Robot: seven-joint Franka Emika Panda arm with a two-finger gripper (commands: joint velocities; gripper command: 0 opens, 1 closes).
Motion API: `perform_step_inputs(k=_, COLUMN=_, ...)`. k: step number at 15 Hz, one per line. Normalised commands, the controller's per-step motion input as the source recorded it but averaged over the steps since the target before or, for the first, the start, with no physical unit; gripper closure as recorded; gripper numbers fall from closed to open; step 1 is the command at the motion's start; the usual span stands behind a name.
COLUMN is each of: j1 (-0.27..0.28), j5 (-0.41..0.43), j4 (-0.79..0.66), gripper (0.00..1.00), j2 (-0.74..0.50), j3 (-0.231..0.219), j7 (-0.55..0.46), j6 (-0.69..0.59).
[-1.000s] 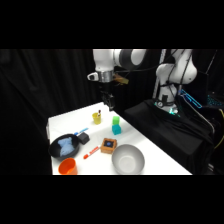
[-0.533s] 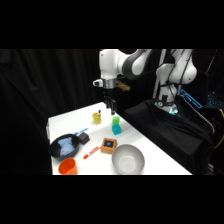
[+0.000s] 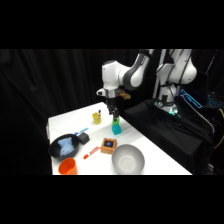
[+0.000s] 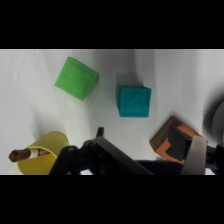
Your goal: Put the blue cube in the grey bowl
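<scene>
The white table (image 3: 150, 150) carries the grey bowl (image 3: 128, 159), blue cube (image 4: 134, 101), green cube (image 4: 76, 78), black pan (image 3: 64, 146), orange cup (image 3: 67, 166) and yellow cup (image 3: 97, 117).

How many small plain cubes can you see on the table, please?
3: a dark grey cube by the black pan, plus the blue cube and a light green cube beside it, apart, both on the white table below the gripper. The side view shows them as one stack-like patch, so others could be hidden.

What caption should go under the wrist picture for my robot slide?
Looking down past the claw: a blue cube beside a green cube on the white table.
</scene>
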Motion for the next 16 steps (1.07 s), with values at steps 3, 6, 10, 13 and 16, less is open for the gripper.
perform_step_inputs(k=3, j1=-0.049, j5=0.12, j4=0.0, gripper=0.0, j2=0.2, j3=0.033, j7=-0.14, j6=0.29)
perform_step_inputs(k=6, j1=-0.045, j5=0.101, j4=-0.02, gripper=0.0, j2=0.16, j3=0.061, j7=-0.1, j6=0.29)
perform_step_inputs(k=10, j1=-0.052, j5=0.124, j4=-0.03, gripper=0.0, j2=0.14, j3=0.092, j7=-0.09, j6=0.26)
perform_step_inputs(k=13, j1=-0.055, j5=0.132, j4=-0.05, gripper=0.0, j2=0.1, j3=0.113, j7=-0.08, j6=0.24)
perform_step_inputs(k=16, j1=-0.06, j5=0.134, j4=-0.05, gripper=0.0, j2=0.09, j3=0.114, j7=-0.08, j6=0.24)
